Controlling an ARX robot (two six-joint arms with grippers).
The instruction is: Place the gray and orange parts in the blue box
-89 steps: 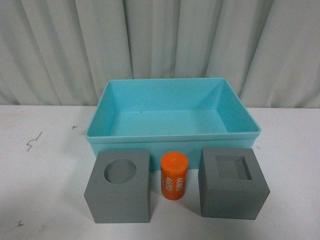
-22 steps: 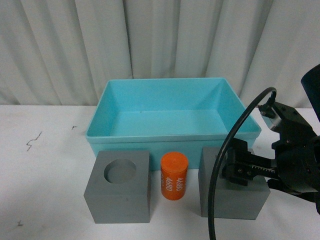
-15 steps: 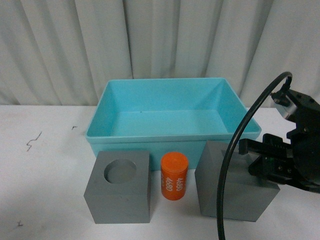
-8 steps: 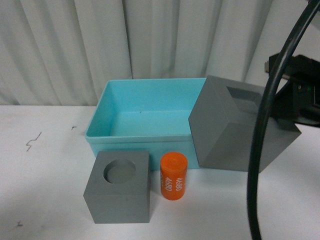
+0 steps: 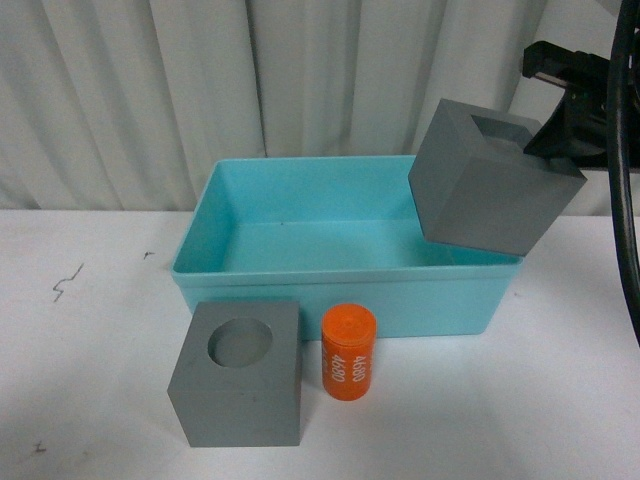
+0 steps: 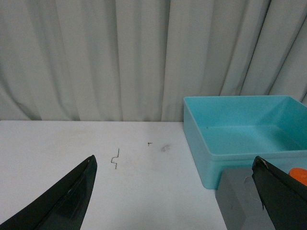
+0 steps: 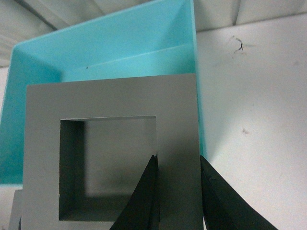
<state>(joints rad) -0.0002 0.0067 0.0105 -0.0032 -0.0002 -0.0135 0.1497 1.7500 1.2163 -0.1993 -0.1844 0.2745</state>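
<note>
Above the end of the blue box (image 5: 340, 272) that faces the table's (image 5: 90, 330) right edge hangs the square-recess cube (image 5: 490, 180), tilted, with its lowest corner close over the rim. The right pincer (image 7: 176, 187) pinches it by one wall only, one finger inside the recess and the other on the outer face.

That grip looks like the main risk. Holding a bulky block by a single wall off its middle leaves it free to swing or slide between the fingers. If it slips now, I judge it would strike the rim rather than the floor of the box and could tumble out toward the right edge of the table.

Lowering it at this tilt may also catch the corner on the rim and shove the box. The box stands toward the far edge, and the orange cylinder (image 5: 347, 352) stands just in front of its near wall, so a jolt could topple or roll the cylinder. The round-recess cube (image 5: 240, 385) sits beside the cylinder, nearer the near edge, and seems safer.

Moving the cube further over the middle of the box before letting go would be wise. The left pincer (image 6: 173, 165) is spread wide and holds nothing
</note>
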